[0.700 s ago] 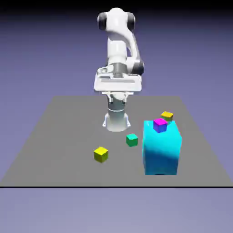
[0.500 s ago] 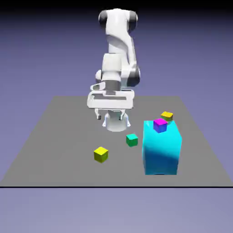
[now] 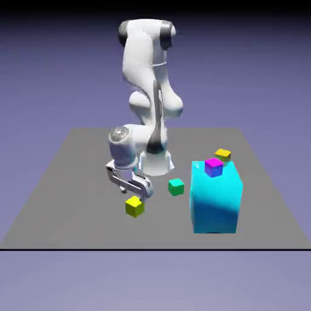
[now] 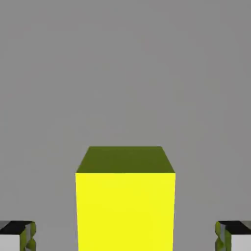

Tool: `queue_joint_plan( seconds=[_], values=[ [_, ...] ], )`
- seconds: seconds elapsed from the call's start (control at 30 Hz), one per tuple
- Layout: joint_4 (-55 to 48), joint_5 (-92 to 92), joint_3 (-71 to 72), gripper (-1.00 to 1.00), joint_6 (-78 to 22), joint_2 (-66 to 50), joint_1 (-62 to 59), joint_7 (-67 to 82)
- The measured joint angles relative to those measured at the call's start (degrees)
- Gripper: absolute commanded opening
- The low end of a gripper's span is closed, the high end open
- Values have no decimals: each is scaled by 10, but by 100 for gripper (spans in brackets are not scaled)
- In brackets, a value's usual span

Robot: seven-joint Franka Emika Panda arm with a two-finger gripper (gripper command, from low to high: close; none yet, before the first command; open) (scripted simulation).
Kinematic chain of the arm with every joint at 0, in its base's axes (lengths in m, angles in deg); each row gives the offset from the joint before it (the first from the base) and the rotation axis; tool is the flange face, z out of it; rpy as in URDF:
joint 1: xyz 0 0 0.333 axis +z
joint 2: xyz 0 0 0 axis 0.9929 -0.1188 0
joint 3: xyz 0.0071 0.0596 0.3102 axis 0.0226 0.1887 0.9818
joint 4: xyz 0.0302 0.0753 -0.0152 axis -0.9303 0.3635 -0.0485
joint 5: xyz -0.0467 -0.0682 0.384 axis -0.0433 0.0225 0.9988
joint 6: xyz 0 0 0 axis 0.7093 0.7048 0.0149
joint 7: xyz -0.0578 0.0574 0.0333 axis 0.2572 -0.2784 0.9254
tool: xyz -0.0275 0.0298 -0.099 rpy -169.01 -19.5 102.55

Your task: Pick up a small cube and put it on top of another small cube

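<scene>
The small lemon-yellow cube point(image 3: 135, 206) rests on the grey table point(image 3: 67, 182), left of centre near the front. My gripper point(image 3: 135, 195) hangs just above it, open, fingers pointing down at the cube. In the hand view the yellow cube point(image 4: 125, 206) fills the lower middle, with one fingertip point(image 4: 17, 235) far to its left and the other fingertip point(image 4: 234, 235) far to its right, neither touching it. The other small cube, teal-green point(image 3: 176, 186), sits on the table to the exterior view's right of the yellow one.
A large cyan block point(image 3: 215, 197) stands at the right with a magenta cube point(image 3: 213, 166) on its top. A golden-yellow cube point(image 3: 223, 155) lies behind the block. The robot's base point(image 3: 155, 163) rises behind the teal cube.
The arm has swung down and toward the exterior view's left, bringing the hand from high above the table to just over the yellow cube. The cubes have not moved.
</scene>
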Motion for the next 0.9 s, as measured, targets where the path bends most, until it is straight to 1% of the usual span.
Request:
queue_joint_plan(
  seconds=[0.07, 0.1, 0.17, 0.37, 0.43, 0.47, 0.53, 0.9],
  values=[
    [-2, -4, -5, 0, 40, -41, 5, -3],
    [-2, -5, -5, -100, 47, -49, 6, -3],
    [-2, -5, -5, -100, 48, -49, 6, -3],
    [3, 9, 9, -100, -72, 75, -10, 5],
    [3, 10, 10, -100, -80, 83, -11, 6],
    [-1, -6, 24, -100, -93, 67, -32, -7],
    [-16, -47, 47, -100, -116, 58, -40, 34],
    [-33, -89, 195, -100, -235, 150, -28, 309]
  ],
)
